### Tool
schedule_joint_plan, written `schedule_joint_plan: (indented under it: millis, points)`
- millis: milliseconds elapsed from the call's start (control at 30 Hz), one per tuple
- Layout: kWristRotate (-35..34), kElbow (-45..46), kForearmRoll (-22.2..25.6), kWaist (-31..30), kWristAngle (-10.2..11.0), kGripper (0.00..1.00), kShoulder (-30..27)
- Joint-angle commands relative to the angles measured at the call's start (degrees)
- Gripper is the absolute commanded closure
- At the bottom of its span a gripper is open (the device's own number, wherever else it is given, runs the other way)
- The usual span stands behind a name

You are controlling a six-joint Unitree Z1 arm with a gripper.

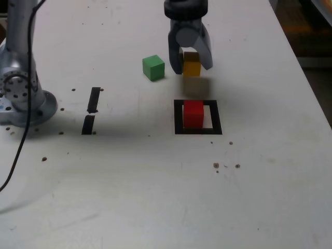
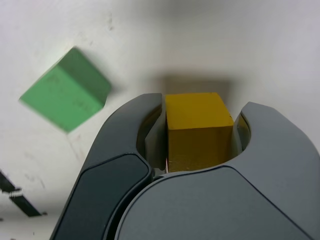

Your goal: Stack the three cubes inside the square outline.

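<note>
Where the white tabletop (image 1: 155, 197) runs nearest, it's scuffed and crumb-specked; further back, red cube (image 1: 193, 114) sits inside square outline (image 1: 178, 116). Beyond, pincer (image 1: 190, 56) pinches yellow cube (image 1: 191, 64) above its shadow; green cube (image 1: 153, 68) beside; dark floor behind.

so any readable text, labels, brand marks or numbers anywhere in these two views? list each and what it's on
None readable in either view.
Green cube: faint scuffs on one face, too blurred to read as characters.
Yellow cube, held in the hand: plain faces.
Red cube inside the tape square: plain.
Two tape strips: plain black.
Arm base: no legible marking.
</note>
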Motion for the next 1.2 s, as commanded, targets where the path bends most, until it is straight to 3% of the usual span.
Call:
schedule_joint_plan:
  millis: [0,300,467,867,1167]
  points:
    - [-1.9,-0.7,1.5,-1.2,0.6,0.96,-1.7]
    - [-14.5,-5.4,9.1,-10.3,4.2,0.95,-5.7]
    - [-20.5,-7.4,11.4,-15.6,4.9,0.95,-6.2]
    - [-27.7,-6.7,11.4,-22.6,4.1,0.95,-5.8]
    - [-29.0,-2.2,7.4,-24.4,2.3,0.94,-4.9]
